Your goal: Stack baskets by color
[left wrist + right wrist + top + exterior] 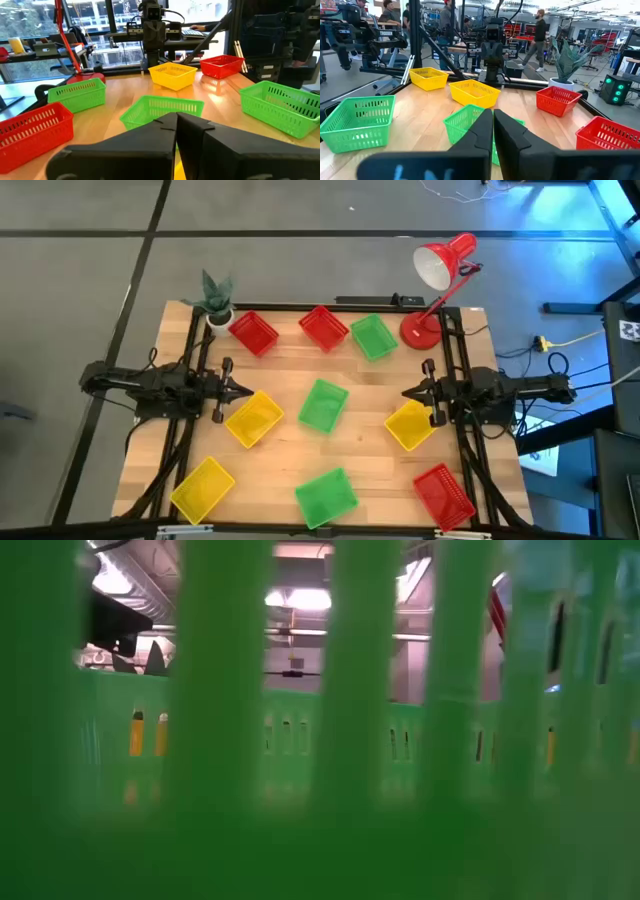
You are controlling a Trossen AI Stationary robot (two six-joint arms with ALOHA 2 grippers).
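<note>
You have slatted lattice baskets in three colours on the pale wood-grain desk (290, 370): two red baskets (252, 333) toward the top and one lower right, green baskets (324, 404) mid-frame, two yellow baskets (203, 487) on the left and one on the right. A red lamp (440, 270) glows upper right; both arms are dark.

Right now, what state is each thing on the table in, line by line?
Red baskets: three, apart, unstacked.
Green baskets: three, apart, unstacked.
Yellow baskets: three, apart, unstacked.
Left end effector: shut, empty, beside a yellow basket.
Right end effector: shut, empty.
Desk lamp: upright at the table's back right corner.
</note>
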